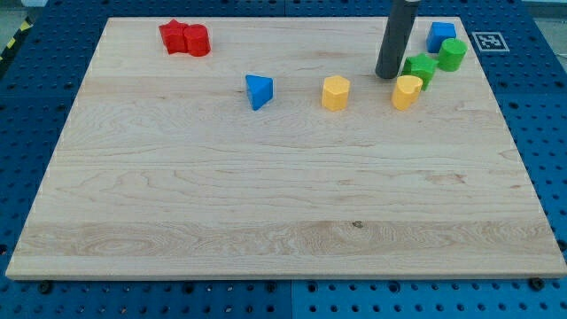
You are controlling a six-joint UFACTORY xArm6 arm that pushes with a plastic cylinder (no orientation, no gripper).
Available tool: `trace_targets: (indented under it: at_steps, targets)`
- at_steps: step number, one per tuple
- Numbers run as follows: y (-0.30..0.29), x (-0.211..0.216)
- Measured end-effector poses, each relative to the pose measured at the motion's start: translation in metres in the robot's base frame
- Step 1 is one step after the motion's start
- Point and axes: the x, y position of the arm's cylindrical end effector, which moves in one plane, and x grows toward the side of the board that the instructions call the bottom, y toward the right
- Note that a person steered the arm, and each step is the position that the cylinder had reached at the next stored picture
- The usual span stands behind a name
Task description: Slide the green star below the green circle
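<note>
My tip [387, 75] sits on the wooden table [266, 204] near the view's top right, the dark rod rising straight up and out of the view's top edge. There is no claw on this rig, only the rod, so nothing is clenched or grasped. The green star [420, 68] lies just to the view's right of my tip, close enough that I cannot tell whether they touch. The green circle [453, 53] stands just beside the star, up and to the view's right of it, the two looking in contact or nearly so. So the star is at the circle's lower left, not directly below it. A blue block [440, 36], roughly square, sits at the circle's upper left, close against it, near the table's top edge. A yellow block [407, 91] of rounded, heart-like shape lies just below the star and just below-right of my tip, touching or almost touching the star. A second yellow block [336, 92], hexagon-like, lies to the view's left of the first, clearly apart from it. Further left is a blue triangle [259, 90], on its own. At the view's top left two red blocks [184, 38] sit pressed together, the left one star-like, the right one rounded; they are well apart from everything else. The table rests on a blue perforated base [35, 133].
</note>
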Motion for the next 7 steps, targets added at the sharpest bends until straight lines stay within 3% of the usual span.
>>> trace_targets:
  at_steps: [5,6,7]
  targets:
    - [0.062,0.000]
    - [0.029,-0.004]
    - [-0.022,-0.036]
